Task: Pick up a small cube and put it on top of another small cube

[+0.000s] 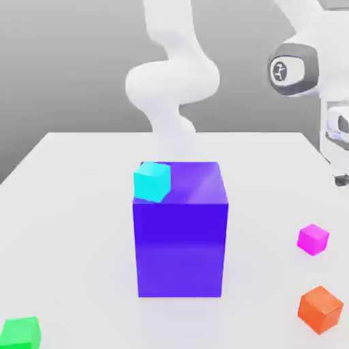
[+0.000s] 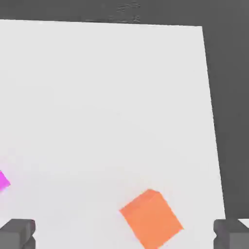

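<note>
Orange cube (image 1: 320,309) sits near glossy magenta-pink small cube (image 1: 313,239).

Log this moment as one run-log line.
gripper: open, empty | magenta cube: on table, untouched | orange cube: below gripper | stack: not started

A large glossy blue-violet block (image 1: 180,235) is stood near the middle of the white table (image 1: 68,204). A small cyan cube (image 1: 151,181) is seen at the block's upper corner toward the exterior view's left; whether it rests on the block cannot be told. The small glossy magenta-pink cube (image 1: 313,239) lies on the table toward the exterior view's right, with an orange cube (image 1: 320,309) nearer the camera and apart from it. A green cube (image 1: 20,332) is placed at the near corner on the exterior view's left.
</note>
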You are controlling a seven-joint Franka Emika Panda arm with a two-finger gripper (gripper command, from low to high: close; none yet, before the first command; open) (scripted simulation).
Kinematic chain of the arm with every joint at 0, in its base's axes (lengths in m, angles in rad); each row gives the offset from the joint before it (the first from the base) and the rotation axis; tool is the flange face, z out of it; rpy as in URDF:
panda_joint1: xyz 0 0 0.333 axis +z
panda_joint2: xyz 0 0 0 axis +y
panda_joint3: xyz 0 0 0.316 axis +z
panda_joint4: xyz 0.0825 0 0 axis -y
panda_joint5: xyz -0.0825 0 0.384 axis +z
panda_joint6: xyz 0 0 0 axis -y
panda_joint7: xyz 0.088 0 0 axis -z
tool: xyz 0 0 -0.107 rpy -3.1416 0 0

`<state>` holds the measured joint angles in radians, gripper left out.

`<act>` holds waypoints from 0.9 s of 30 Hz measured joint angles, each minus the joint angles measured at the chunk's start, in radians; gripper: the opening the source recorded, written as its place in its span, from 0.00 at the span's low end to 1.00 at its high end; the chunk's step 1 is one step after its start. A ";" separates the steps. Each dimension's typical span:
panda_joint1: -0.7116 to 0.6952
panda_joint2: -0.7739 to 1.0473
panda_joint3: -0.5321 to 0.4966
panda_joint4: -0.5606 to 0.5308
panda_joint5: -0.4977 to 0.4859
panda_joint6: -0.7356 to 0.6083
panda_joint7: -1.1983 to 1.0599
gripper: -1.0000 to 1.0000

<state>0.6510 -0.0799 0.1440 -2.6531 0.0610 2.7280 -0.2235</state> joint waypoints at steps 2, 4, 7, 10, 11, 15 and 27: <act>0.055 0.061 0.024 -0.030 -0.028 0.037 -0.063 0.50; 0.097 0.123 0.040 -0.060 -0.072 0.073 -0.114 0.50; 0.125 0.224 0.021 -0.071 -0.153 0.143 -0.118 0.50; 0.169 0.332 -0.034 -0.053 -0.213 0.227 -0.081 0.50; 0.189 0.368 -0.055 -0.046 -0.220 0.256 -0.075 0.50; 0.203 0.397 -0.071 -0.040 -0.229 0.279 -0.068 0.00; 0.133 0.204 -0.004 -0.049 -0.111 0.094 -0.173 0.00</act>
<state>0.7835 0.1238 0.1400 -2.7025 -0.0500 2.8220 -0.3964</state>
